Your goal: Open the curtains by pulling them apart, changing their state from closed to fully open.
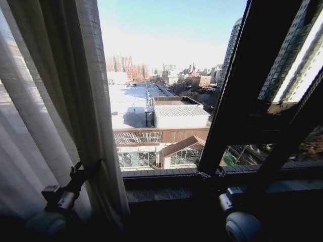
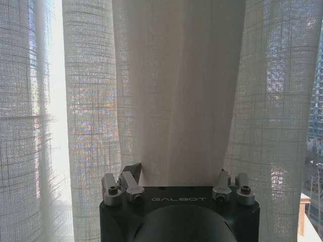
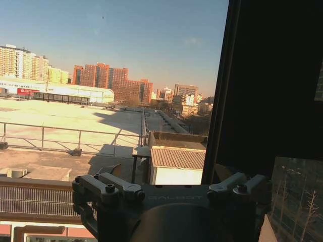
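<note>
Windowside, left tool (image 1: 82, 173) touches bunched curtain (image 1: 60, 101).

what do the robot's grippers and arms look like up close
Both the left gripper and the right gripper have a dark, blocky body printed with GALBOT in pale letters, plus silver metal finger linkages fastened by dark bolts. In the head view, each arm ends in a rounded pale grey wrist joint.

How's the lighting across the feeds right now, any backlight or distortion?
Head view: strong backlight from the bright sky, window frame and both arms near-silhouette, lines bowed by wide-angle distortion. Left wrist view: daylight glows through the curtain weave. Right wrist view: clear, sunlit rooftops, dark frame.
</note>
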`<state>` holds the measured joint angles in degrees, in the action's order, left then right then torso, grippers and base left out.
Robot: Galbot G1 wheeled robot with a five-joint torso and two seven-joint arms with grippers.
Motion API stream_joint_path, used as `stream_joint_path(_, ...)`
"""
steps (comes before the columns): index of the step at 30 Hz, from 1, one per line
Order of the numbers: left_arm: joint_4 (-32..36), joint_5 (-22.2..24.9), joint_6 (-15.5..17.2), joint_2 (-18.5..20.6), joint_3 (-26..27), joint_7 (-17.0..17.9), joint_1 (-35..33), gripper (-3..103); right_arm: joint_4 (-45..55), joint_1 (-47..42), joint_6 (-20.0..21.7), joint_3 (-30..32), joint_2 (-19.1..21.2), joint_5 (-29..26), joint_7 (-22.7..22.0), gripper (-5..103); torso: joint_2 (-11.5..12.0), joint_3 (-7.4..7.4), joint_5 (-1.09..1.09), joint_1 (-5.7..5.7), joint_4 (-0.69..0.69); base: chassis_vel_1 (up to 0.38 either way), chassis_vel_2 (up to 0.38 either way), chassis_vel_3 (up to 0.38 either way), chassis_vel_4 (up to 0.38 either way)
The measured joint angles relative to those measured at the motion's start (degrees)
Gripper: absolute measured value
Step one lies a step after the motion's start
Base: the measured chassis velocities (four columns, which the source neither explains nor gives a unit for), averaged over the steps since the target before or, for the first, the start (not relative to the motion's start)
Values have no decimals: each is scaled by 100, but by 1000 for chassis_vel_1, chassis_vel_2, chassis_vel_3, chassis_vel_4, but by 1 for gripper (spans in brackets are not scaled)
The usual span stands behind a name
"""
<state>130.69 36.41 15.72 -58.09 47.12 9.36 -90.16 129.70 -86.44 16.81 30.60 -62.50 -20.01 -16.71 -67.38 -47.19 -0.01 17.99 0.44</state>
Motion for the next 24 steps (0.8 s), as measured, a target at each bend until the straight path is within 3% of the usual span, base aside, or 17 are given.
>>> stream_joint_path(2,4,-3,-5,-6,28,-2,-19,61,19,-16,-4,-4,-31,18,0,100,0,0,0,0,0,0,0,0,0)
stream_joint_path(4,5,-3,-7,-6,53,-3,-21,61,28,-20,-5,-8,-45,24,0,100,0,0,0,0,0,0,0,0,0)
stream_joint_path(5,4,0,-10,6,93,-6,-20,50,47,-23,-7,-10,-55,27,0,100,0,0,0,-1,0,0,0,0,0)
stream_joint_path(7,1,4,-12,18,114,-6,-14,50,56,-23,-7,-10,-53,27,0,100,0,0,0,-1,0,0,0,0,0)
stream_joint_path(16,133,21,-4,-55,211,-1,-107,8,125,-26,-5,20,-40,-22,-25,100,0,0,0,-1,0,0,0,0,0)
stream_joint_path(24,234,15,0,-179,295,5,-218,1,177,-48,9,26,-32,-17,3,100,0,0,0,0,0,0,0,0,0)
